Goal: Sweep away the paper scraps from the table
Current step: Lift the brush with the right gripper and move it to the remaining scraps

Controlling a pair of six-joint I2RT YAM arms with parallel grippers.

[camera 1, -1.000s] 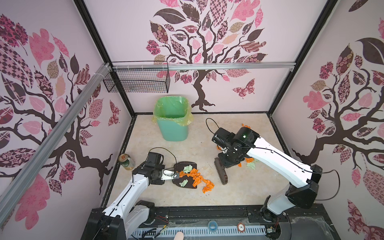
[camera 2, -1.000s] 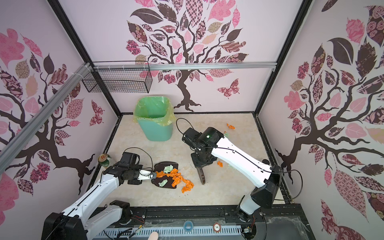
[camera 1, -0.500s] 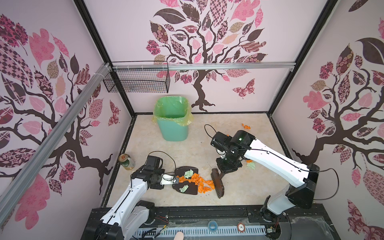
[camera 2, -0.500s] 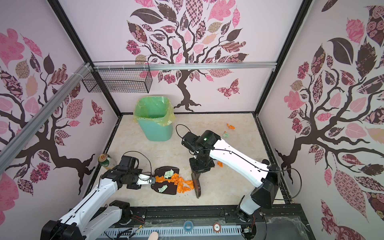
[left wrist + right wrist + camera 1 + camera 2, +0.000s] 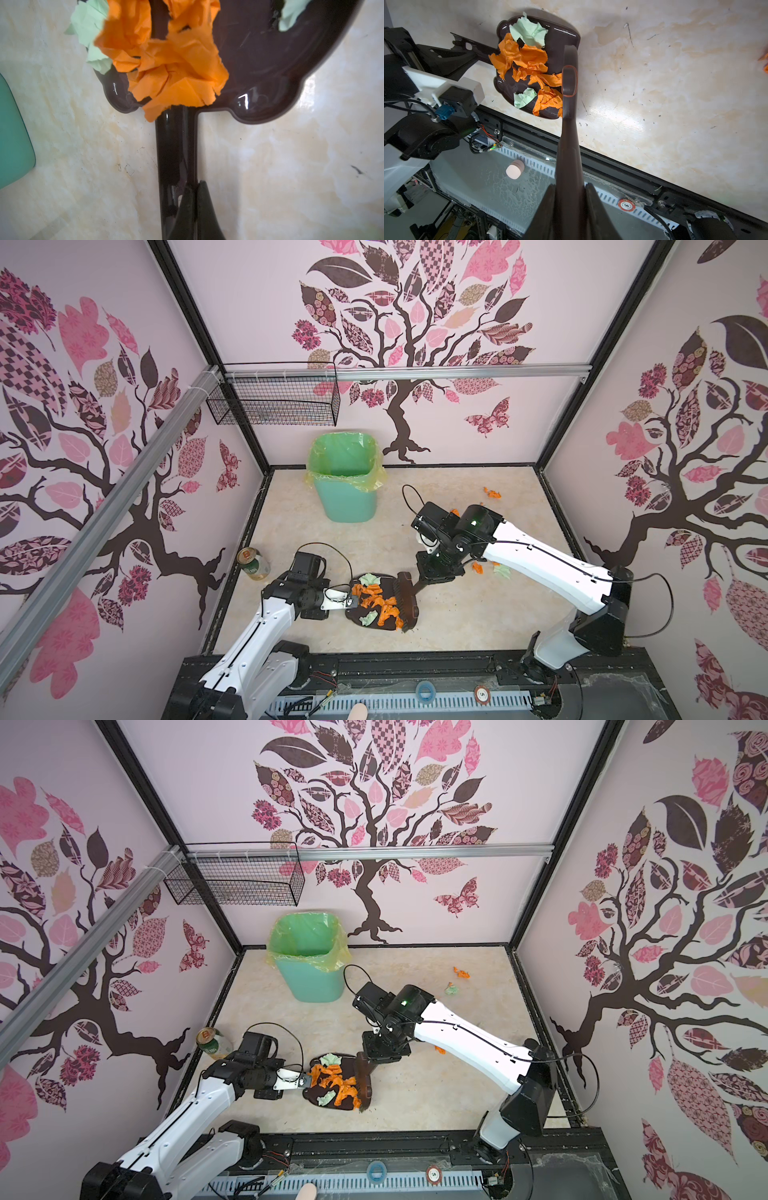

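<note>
The cream desk [image 5: 478,614] carries a mint-green bin [image 5: 349,506] at the far side, left of centre. Near the front edge the dark dustpan [image 5: 560,35] lies flat, its handle clamped in the left jaws. The right jaws grip the handle of the brush [image 5: 406,599], whose head stands at the pan's right edge. Most paper scraps [image 5: 529,56], orange and green, sit in the pan. A few loose scraps [image 5: 478,568] lie on the desk beside the right arm [image 5: 540,564] and at the far right.
</note>
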